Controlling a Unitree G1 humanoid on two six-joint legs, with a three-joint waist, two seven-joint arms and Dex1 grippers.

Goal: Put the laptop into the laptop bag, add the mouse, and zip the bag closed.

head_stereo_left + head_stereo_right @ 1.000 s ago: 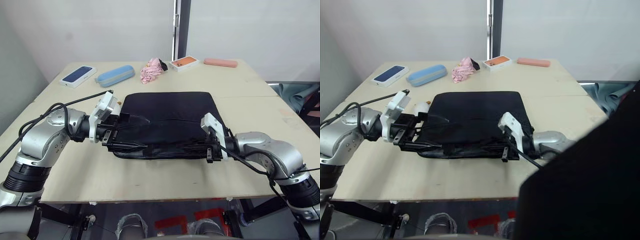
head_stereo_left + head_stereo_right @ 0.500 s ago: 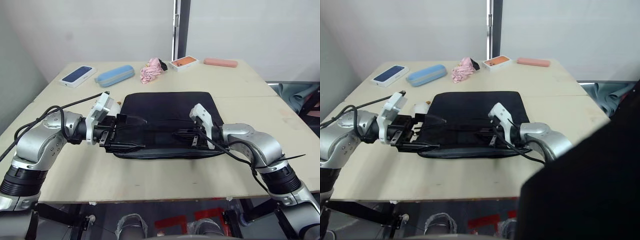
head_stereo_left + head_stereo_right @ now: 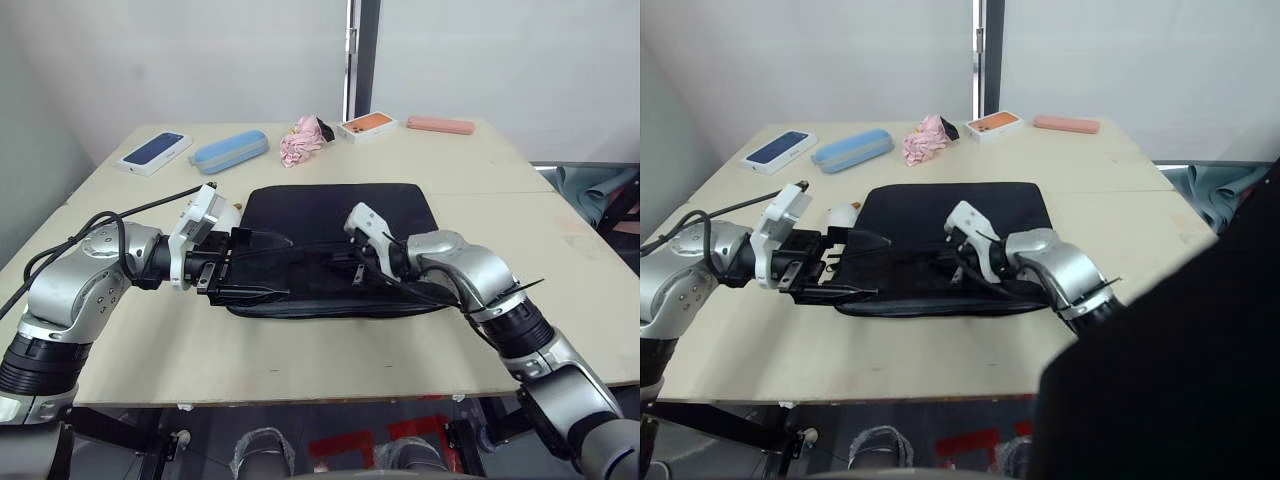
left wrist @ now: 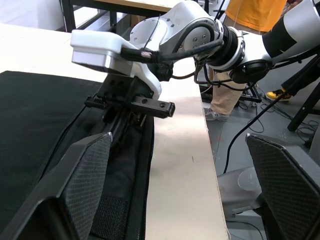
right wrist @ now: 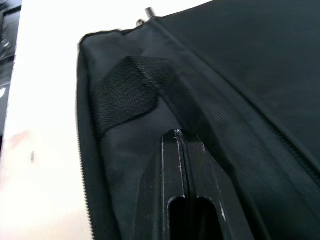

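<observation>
step: zipping laptop bag [image 3: 335,250] flat on tabletop [image 3: 300,360] | right gripper [image 3: 358,275] pinched shut at bag's near zipper edge, zipper pull not visible | left gripper [image 3: 225,272] spread wide around bag's end beside it | advice: brace that end, draw straight along teeth

The laptop bag [image 3: 335,245] is seen lying flat on the tabletop [image 3: 300,355], a black fabric rectangle with its broad upper face smooth and plain. Its near long edge is turned toward the robot, and zipper teeth and seams are seen running along that edge. A woven black strap [image 5: 125,92] is stitched near one corner. A small white rounded object, possibly the mouse [image 3: 843,213], is partly seen just beside the bag's left far corner.
</observation>
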